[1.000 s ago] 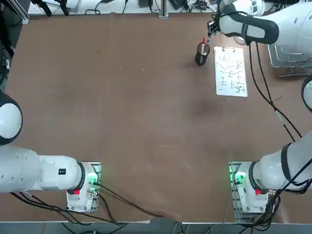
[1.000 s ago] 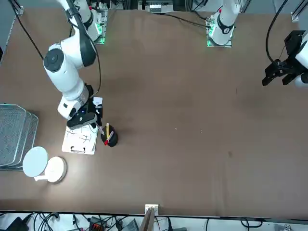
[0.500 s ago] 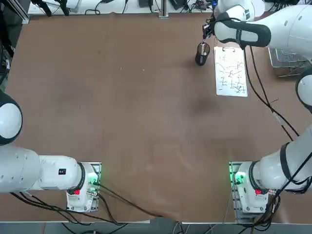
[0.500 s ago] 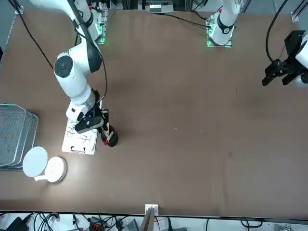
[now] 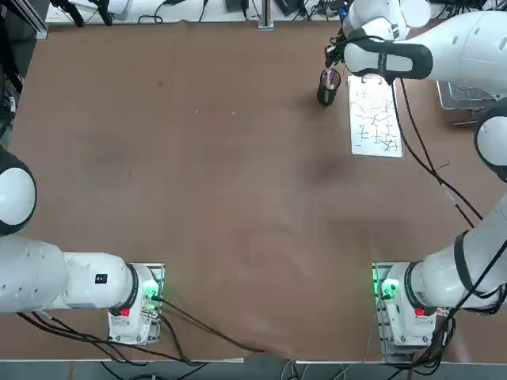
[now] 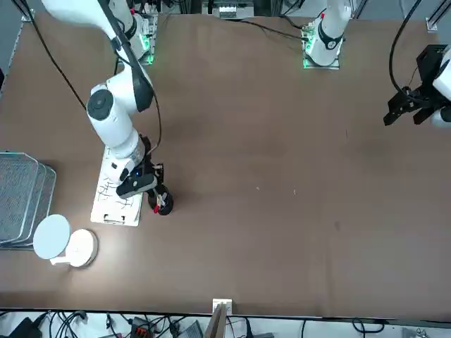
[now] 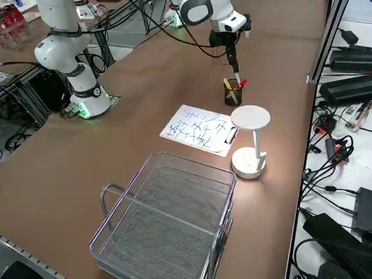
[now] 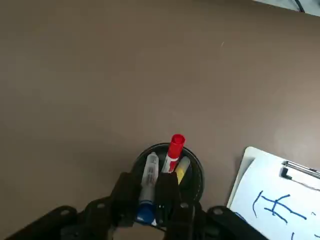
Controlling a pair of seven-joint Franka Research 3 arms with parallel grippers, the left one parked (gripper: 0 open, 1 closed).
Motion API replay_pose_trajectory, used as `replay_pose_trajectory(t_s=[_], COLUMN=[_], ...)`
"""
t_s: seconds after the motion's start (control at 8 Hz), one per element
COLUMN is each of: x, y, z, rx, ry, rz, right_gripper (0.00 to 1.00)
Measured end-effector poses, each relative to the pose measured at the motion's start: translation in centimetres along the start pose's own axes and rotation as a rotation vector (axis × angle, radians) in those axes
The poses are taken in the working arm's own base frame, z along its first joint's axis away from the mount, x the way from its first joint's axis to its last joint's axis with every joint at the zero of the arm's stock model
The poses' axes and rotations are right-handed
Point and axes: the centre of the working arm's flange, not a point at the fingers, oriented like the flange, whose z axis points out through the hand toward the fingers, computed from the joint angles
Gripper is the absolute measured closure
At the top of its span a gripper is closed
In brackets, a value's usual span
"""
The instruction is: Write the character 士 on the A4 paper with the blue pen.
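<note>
Since the earlier frame, the right pincer (image 8: 148, 187) had shifted left in the top view, from beside the black pen cup (image 5: 327, 93) to right over it, while the cup and the A4 paper (image 5: 375, 123) had stayed put

Small dark print ran along the white barrel of the blue pen (image 8: 149, 175), too small to read; handwritten blue strokes covered much of the paper, and I could not make out their wording

Leftmost in the top view, the brown counter (image 5: 230, 198) stretched broadly away from the cup, which stood near the far edge. The pincer was closed on the blue pen, one finger against either side of its barrel, with the pale tip down at the cup's mouth; how far inside it reached, I could not tell. A red-capped pen (image 8: 176, 146) and a yellow pen (image 8: 183, 169) leaned in the cup, close by the blue one

Just right of the cup, with a narrow strip of counter between, lay the paper on a white clipboard (image 8: 246, 165), its metal clip (image 8: 302, 169) toward the far edge. Farther right sat the wire mesh rack (image 7: 168, 221), apart from the clipboard; a round white stand (image 7: 250, 163) stood near the clip end
</note>
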Motion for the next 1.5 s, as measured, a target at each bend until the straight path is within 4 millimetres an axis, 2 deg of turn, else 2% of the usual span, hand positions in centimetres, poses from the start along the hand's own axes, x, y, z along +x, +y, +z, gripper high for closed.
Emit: replay_pose_trajectory(t_s=[1.0, 1.25, 1.5], x=[-1.2, -1.3, -1.4], y=[0.4, 0.6, 1.1], z=[4.1, 4.5, 4.6], rx=[0.003, -0.002, -0.029], ry=[-0.063, -0.068, -0.065], rz=[-0.003, -0.009, -0.033], right_gripper=[0.79, 0.74, 0.65])
